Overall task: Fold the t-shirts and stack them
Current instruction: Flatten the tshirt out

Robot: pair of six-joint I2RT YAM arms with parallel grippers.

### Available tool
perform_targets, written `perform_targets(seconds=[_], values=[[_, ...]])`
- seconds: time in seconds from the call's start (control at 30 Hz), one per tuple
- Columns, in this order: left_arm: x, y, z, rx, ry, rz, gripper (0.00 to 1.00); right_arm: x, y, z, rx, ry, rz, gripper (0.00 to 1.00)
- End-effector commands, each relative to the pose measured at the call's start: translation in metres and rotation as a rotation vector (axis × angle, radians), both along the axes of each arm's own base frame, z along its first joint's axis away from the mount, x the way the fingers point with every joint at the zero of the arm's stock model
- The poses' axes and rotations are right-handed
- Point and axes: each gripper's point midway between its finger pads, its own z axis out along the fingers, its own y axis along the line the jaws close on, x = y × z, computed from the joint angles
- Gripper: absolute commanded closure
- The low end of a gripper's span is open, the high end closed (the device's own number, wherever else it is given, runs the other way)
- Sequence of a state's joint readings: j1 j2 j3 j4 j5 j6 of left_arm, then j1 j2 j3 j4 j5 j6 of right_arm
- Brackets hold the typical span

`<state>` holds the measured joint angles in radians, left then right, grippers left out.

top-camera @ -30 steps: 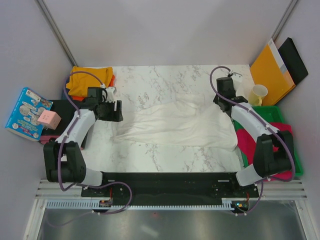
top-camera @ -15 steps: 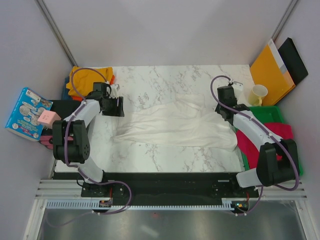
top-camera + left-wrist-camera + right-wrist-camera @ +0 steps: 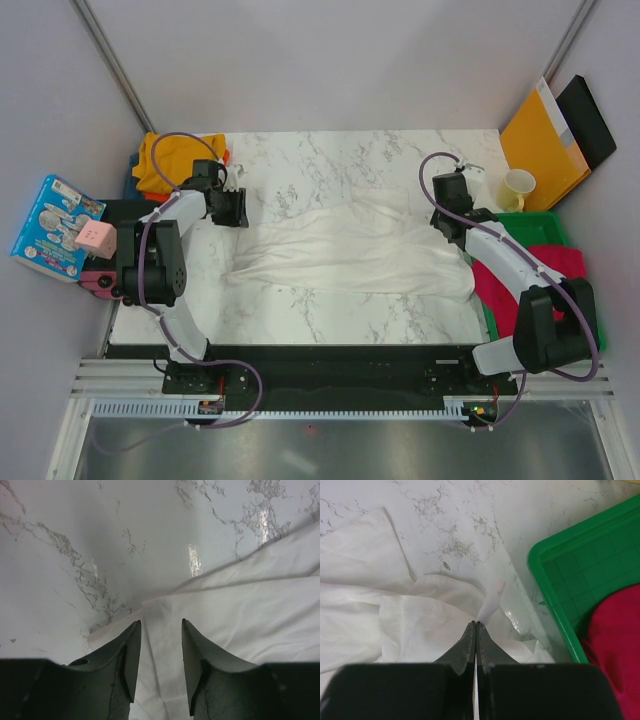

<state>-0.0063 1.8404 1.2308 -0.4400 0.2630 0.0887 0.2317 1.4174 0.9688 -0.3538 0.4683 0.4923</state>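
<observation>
A white t-shirt lies drawn out across the marble tabletop, rumpled and not yet folded, with one arm posted at each of its ends. The right jaws are pressed shut on a small peak of the shirt's cloth beside the green tray. A thin tab of white stands up just past their tips, a pinch that appears meant to anchor or draw out that end. The left jaws stand at a narrow gap, holding nothing, one to each side of an edge within the shirt's cloth at its back-left corner. Whether their tips touch the cloth cannot be told from the wrist view. That straddle reads as a line-up for a matching pinch, so the garment can be pulled flat between both arms before the first fold. The other shirts sit off the working area: a crimson-pink t-shirt is heaped in the tray at the right, and a mustard yellow t-shirt lies on an orange t-shirt at the tabletop's back-left corner, seemingly the start of the stack. With one shirt spread and another waiting in the tray, the job looks partway done. The thin cloth could slip free if the left jaws close short of the hem.
</observation>
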Motion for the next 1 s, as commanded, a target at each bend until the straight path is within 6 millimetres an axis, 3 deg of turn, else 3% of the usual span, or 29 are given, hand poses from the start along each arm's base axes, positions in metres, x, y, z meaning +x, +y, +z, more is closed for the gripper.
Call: perform_targets(seconds=[0.0,0.3,0.4,0.43,0.47,0.53,0.83,0.93,0.97], values=[[0.005,-0.005,-0.008,-0.017,0.005,-0.011,0.54,0.003,-0.001,0.007,-0.007,-0.025,-0.01,1.0],[0.005,-0.005,-0.026,-0.008,0.051,-0.011,0.55,0.001,0.0,0.003,-0.009,-0.022,-0.011,1.0],[0.006,-0.005,-0.02,-0.006,0.037,-0.013,0.68,0.0,-0.002,0.004,-0.016,-0.025,-0.012,1.0],[0.008,-0.004,-0.014,-0.003,0.021,-0.011,0.71,0.0,-0.002,0.004,-0.017,-0.023,-0.012,1.0],[0.008,-0.004,-0.01,-0.002,0.011,-0.014,0.82,0.0,-0.002,0.004,-0.014,-0.024,-0.014,1.0],[0.009,-0.004,0.006,0.001,-0.027,-0.012,0.93,-0.001,-0.001,0.004,-0.013,-0.024,-0.013,1.0],[-0.001,-0.005,0.051,-0.008,-0.118,-0.014,0.98,0.004,0.001,0.015,0.001,-0.052,-0.01,1.0],[-0.005,-0.004,0.081,-0.006,-0.178,-0.009,0.98,0.005,0.0,0.033,0.005,-0.09,-0.015,1.0],[-0.007,-0.004,0.102,-0.006,-0.225,-0.011,0.98,0.006,-0.001,0.041,-0.001,-0.107,-0.019,1.0]])
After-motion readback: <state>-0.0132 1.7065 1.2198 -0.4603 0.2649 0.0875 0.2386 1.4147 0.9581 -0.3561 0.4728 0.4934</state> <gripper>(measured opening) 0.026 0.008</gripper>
